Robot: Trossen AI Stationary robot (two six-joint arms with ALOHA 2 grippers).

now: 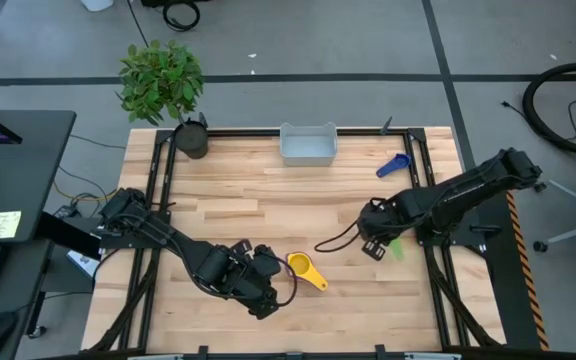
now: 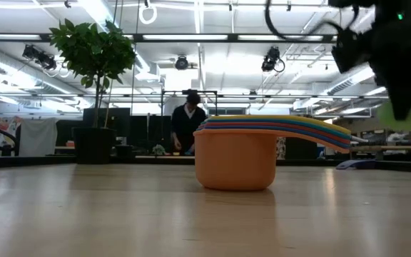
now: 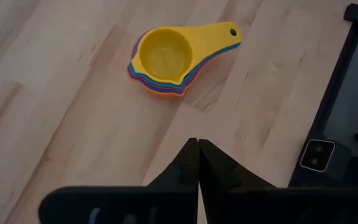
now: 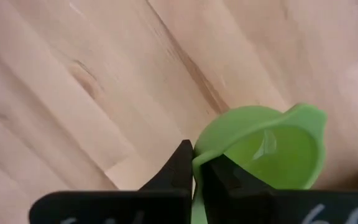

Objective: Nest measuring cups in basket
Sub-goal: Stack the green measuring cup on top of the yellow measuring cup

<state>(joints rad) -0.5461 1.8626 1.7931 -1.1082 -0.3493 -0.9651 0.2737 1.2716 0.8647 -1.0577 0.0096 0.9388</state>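
A: How far along is the nesting?

B: A stack of cups (image 1: 304, 269), yellow on top, sits at six o'clock on the surface (image 1: 268, 200). The basket (image 1: 308, 143) at twelve looks empty. A blue cup (image 1: 393, 165) lies loose at two.

A: The hands?

B: Left hand (image 3: 197, 163) pressed together, holding nothing. Right hand (image 4: 195, 163) pinches a green cup (image 4: 272, 152). The stack's count is hidden.

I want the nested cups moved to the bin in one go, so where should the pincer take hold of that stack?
Probably by the fanned handles, coming straight down from above. The cup stack sits upright on the table with its flat handles jutting out to one side, clear of the bowls, so two fingers can pinch across them. The left pincer, shut, is nearest.
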